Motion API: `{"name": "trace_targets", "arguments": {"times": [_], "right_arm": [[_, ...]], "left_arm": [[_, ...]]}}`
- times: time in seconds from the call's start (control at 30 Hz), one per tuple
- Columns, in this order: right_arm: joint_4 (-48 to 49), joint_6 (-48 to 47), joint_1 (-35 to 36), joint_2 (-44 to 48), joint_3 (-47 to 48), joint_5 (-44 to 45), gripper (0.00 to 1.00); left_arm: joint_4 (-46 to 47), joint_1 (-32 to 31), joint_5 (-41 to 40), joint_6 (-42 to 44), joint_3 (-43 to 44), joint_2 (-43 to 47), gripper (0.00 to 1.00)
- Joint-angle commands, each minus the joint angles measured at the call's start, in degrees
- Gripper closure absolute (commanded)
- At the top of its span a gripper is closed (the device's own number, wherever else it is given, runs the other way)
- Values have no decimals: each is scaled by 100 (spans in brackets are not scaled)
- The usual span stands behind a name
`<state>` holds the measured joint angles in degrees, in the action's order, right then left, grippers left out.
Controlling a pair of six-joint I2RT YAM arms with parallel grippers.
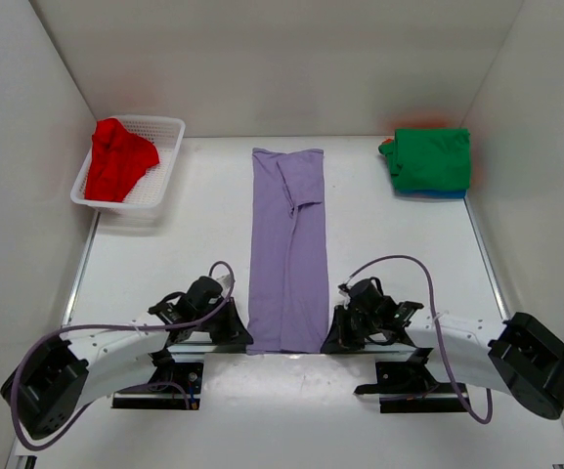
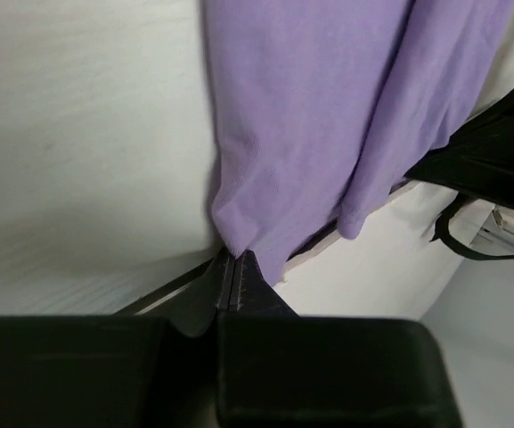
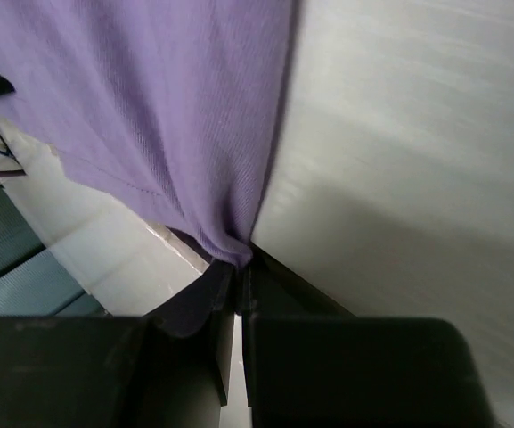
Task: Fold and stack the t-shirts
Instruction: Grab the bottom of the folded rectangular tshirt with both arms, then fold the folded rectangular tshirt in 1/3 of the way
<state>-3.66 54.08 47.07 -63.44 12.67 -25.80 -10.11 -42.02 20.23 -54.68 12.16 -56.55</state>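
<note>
A lavender t-shirt (image 1: pixel 288 249) lies folded into a long narrow strip down the middle of the table, its near hem at the arm bases. My left gripper (image 1: pixel 239 334) is shut on the near left corner of that shirt (image 2: pixel 310 116), the cloth pinched at the fingertips (image 2: pixel 231 256). My right gripper (image 1: pixel 332 338) is shut on the near right corner of it (image 3: pixel 167 107), the cloth bunched between its tips (image 3: pixel 238 260). A red t-shirt (image 1: pixel 117 159) lies crumpled in the white basket. A folded green t-shirt (image 1: pixel 428 156) tops a stack at the far right, a blue one (image 1: pixel 436 192) showing beneath.
The white mesh basket (image 1: pixel 164 156) stands at the far left of the table. White walls enclose the table on the left, back and right. The two arm bases (image 1: pixel 399 376) sit at the near edge, with lilac cables looping over them.
</note>
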Motion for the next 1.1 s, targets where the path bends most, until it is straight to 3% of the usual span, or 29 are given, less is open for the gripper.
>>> {"name": "trace_targets", "arguments": {"times": [0.0, 0.27, 0.47, 0.7, 0.77, 0.8, 0.93, 1.03, 1.07], "right_arm": [[-434, 15, -179, 410, -132, -249, 100], [-1127, -1047, -1559, 201, 1149, -1285, 100], [-1549, -2172, -2921, -1432, 3020, -1726, 100], [-1997, -2885, -3564, -3981, 5771, -1674, 100], [-2164, -3000, -3661, -4674, 6622, -1542, 90], [-2226, -3122, -3713, -4799, 6783, -1446, 81], [-2367, -3273, -3757, -5170, 7242, -1182, 60], [-2228, -3264, -3732, -4846, 6716, -892, 56], [-2044, -3142, -3766, -4644, 6279, -848, 56]], "left_arm": [[-615, 166, -46, 1, -136, 171, 100], [-844, 1046, 446, 773, 1822, -890, 100], [-659, 2013, 675, 1415, 3421, -2637, 100], [-439, 2848, 667, 1477, 5934, -5055, 100], [-396, 3032, 701, 1390, 6499, -5523, 88], [-247, 3111, 710, 1233, 6727, -5759, 68], [288, 3288, 1070, 784, 6573, -5912, 52], [728, 3367, 1080, 643, 5748, -5500, 39], [764, 3324, 1097, 668, 5431, -5350, 38]]}}
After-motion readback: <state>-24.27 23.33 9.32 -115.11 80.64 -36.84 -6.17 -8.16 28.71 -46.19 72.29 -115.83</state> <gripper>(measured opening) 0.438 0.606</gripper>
